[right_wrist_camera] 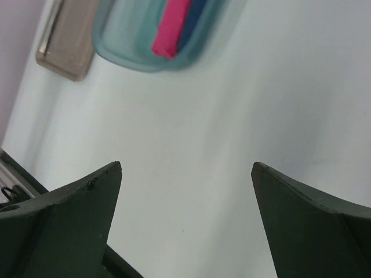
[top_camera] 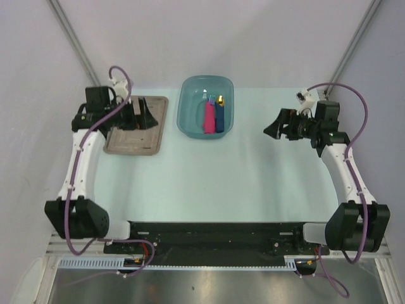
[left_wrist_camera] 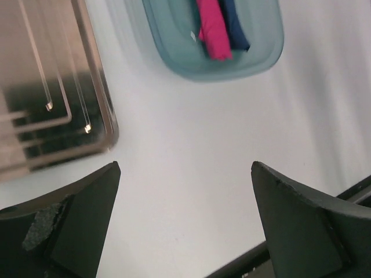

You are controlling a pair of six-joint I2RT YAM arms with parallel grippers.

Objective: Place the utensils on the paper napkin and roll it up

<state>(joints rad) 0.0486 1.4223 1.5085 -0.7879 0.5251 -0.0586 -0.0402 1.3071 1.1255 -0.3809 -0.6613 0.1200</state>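
Note:
The paper napkin [top_camera: 209, 118] is a short pink roll lying in a teal bin [top_camera: 190, 95] at the back middle. It also shows in the left wrist view [left_wrist_camera: 213, 29] and the right wrist view [right_wrist_camera: 171, 26]. A small purplish tip [top_camera: 206, 97] pokes from the roll's far end; gold utensil ends also show at the far end of the blue roll beside it. My left gripper [top_camera: 150, 117] is open and empty above the tray, left of the bin; its jaws [left_wrist_camera: 185, 168] stand wide apart. My right gripper [top_camera: 269, 130] is open and empty right of the bin, over bare table [right_wrist_camera: 185, 168].
A blue roll with gold utensil ends showing lies beside the pink roll in the bin. A grey-brown metal tray [top_camera: 130, 142] sits at the back left, under my left gripper. A black rail runs along the table's near edge [top_camera: 215, 231].

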